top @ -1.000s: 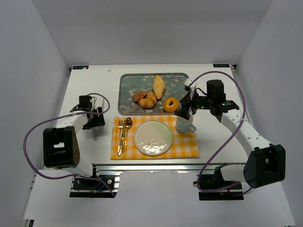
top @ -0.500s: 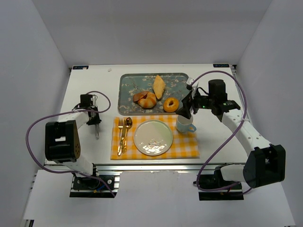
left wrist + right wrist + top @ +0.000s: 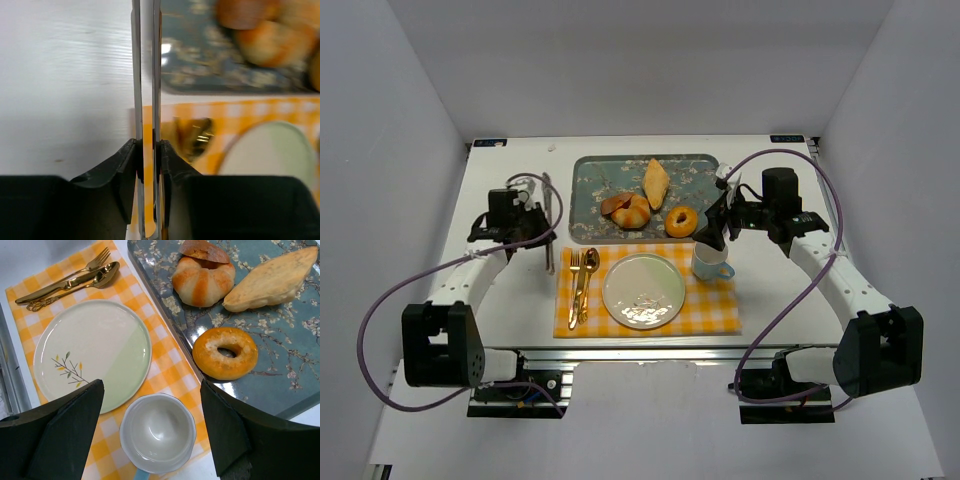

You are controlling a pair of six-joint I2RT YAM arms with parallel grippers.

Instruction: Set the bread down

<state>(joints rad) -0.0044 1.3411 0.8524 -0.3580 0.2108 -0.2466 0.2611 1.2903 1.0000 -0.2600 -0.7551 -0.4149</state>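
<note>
The bread (image 3: 631,211), a round golden bun with pale splits, lies on the patterned tray (image 3: 590,190); the right wrist view shows the bread (image 3: 202,277) sharply and the left wrist view shows the bread (image 3: 265,42) blurred. My left gripper (image 3: 527,222) is left of the tray, shut on a pair of metal tongs (image 3: 549,220). Up close, the tongs' two blades (image 3: 135,75) run forward from the left gripper (image 3: 148,145). My right gripper (image 3: 709,236) hangs open with nothing in it above a white cup (image 3: 157,432), the right gripper (image 3: 151,390) near the tray's front edge.
A ring doughnut (image 3: 225,352) and a long pale pastry (image 3: 272,280) share the tray. A white plate (image 3: 643,290), a gold fork and spoon (image 3: 582,285) and the cup (image 3: 710,263) sit on a yellow checked cloth (image 3: 715,305).
My left gripper closed on the tongs that lay on the table, lifted them and moved forward and right toward the tray. The right arm has barely moved.
</note>
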